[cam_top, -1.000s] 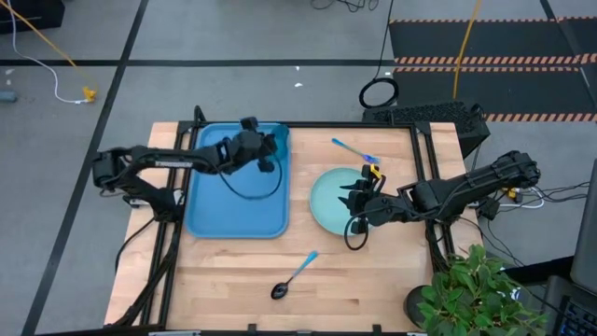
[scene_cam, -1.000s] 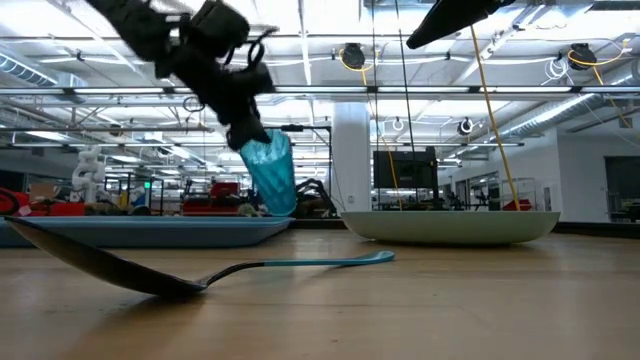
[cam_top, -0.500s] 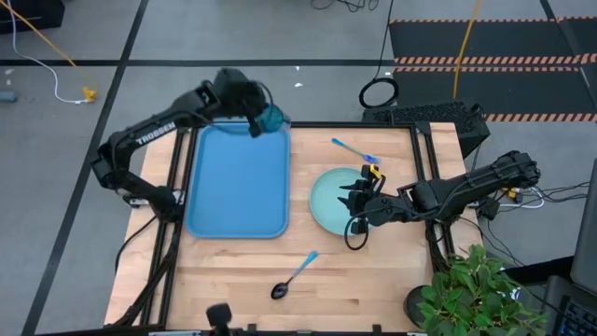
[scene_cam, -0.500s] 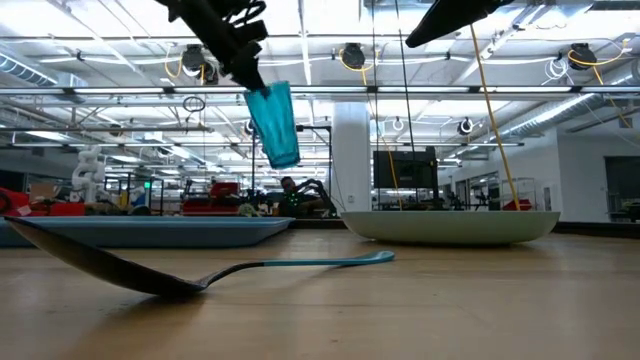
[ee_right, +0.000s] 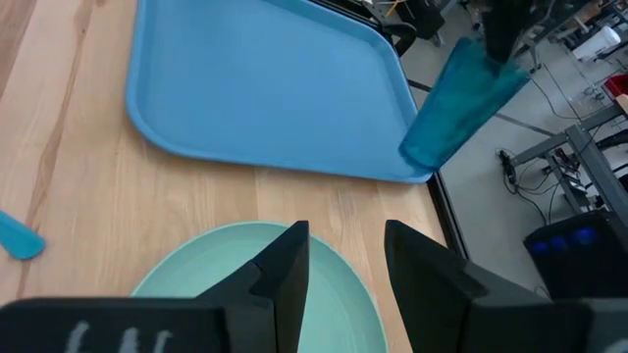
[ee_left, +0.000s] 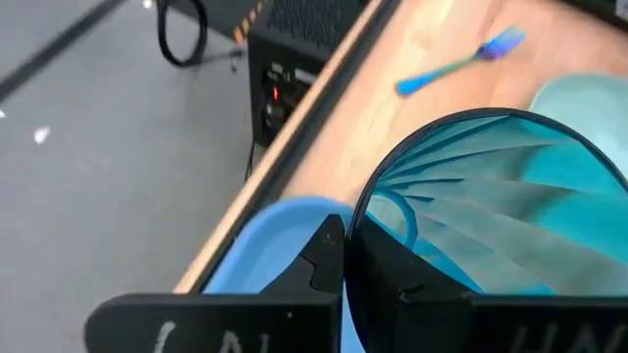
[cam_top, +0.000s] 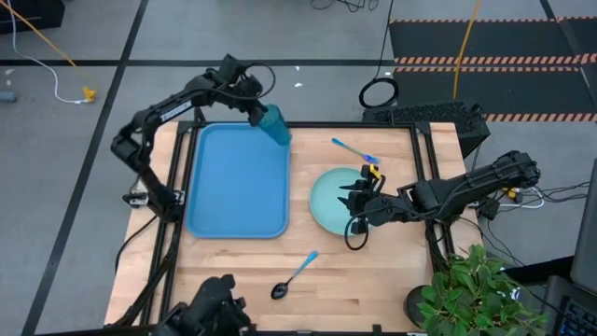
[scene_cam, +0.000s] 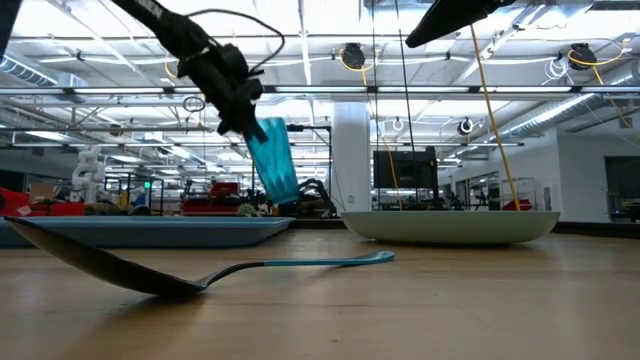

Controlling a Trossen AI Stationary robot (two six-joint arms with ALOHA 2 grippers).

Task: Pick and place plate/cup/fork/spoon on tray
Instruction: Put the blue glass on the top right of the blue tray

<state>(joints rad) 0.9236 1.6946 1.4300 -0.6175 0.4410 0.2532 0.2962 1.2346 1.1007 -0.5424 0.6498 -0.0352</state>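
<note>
A: Counting from the left, what is on the bench?

B: One tray, bright blue and rectangular with rounded corners and a raised rim, lies flat on the left part of the wooden table. One cup, a translucent teal-blue tumbler, hangs tilted in the air over the tray's far right corner. One plate, round and pale mint green, sits on the wood just right of the tray. One fork, light blue with a bluish-purple head, lies beyond the plate. One spoon, light blue with a black bowl, lies near the front edge, well apart from the tray.

A: And the arms?

B: Two. The left gripper reaches past the tray's far edge with its fingers pinching the cup near the rim; the left wrist view shows one finger inside the fluted wall and the other outside. The right gripper hovers high over the plate's right side, its fingers spread with a gap between them, touching nothing.

A: Anything beside the table?

B: A leafy green plant stands at the front right corner.
</note>
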